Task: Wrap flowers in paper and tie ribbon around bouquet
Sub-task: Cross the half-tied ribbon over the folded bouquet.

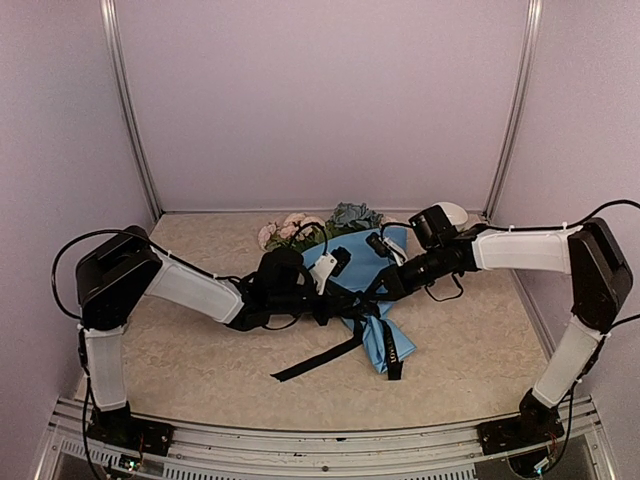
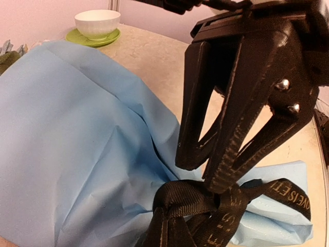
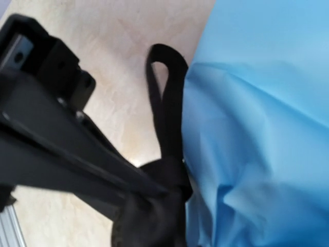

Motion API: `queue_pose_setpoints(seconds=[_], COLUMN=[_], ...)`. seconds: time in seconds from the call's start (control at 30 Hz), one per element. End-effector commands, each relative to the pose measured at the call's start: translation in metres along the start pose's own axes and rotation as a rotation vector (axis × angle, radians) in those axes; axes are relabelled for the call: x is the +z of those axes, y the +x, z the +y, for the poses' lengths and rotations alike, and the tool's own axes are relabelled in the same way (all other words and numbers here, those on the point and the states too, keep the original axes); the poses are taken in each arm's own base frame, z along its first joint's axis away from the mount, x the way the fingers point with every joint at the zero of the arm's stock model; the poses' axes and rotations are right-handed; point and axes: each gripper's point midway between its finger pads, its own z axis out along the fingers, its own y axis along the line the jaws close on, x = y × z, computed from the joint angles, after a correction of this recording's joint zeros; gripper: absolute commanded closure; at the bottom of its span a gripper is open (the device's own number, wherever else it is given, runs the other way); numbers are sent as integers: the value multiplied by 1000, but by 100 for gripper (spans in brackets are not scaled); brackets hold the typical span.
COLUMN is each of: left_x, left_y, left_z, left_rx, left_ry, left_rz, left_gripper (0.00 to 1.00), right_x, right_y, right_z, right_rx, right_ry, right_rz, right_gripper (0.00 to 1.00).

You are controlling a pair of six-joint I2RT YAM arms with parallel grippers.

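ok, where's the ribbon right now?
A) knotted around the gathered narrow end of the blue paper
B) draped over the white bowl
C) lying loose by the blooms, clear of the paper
A: the ribbon sits in a knot cinching the narrow end of the paper, tails trailing onto the table.

Table (image 1: 180, 350) front open (ribbon (image 1: 315, 358) trails across); bouquet (image 1: 380, 340), cup (image 1: 452, 212) block beyond.
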Motion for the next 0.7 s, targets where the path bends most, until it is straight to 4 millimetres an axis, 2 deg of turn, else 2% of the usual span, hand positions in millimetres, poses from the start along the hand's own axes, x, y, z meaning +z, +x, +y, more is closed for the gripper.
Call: queue_pose_setpoints(seconds=[0.0, 0.13, 0.23, 0.47, 0.57, 0.67], left_x=[-16, -20, -20, -10, -8, -9], left_y=[-45, -58, -63, -64, -74, -80], left_z=[-16, -16, -19, -28, -36, -39], left_rx=[1, -8, -9, -2, 5, 1], left_ry=[38, 32, 47, 76, 99, 103], left_rz=[-142, -187, -207, -202, -224, -242], left_gripper=[99, 99, 99, 99, 98, 98], right_x=[-12, -16, -27, -53, -54, -56], right_y=[1, 12, 10, -17, -26, -32], right_z=[-2, 0, 7, 26, 32, 37], right_rx=[0, 10, -21, -129, -162, -193], right_ry=[25, 28, 30, 39, 11, -3], right_rz=[-31, -22, -41, -127, -155, -180], right_gripper=[73, 69, 64, 45, 45, 50])
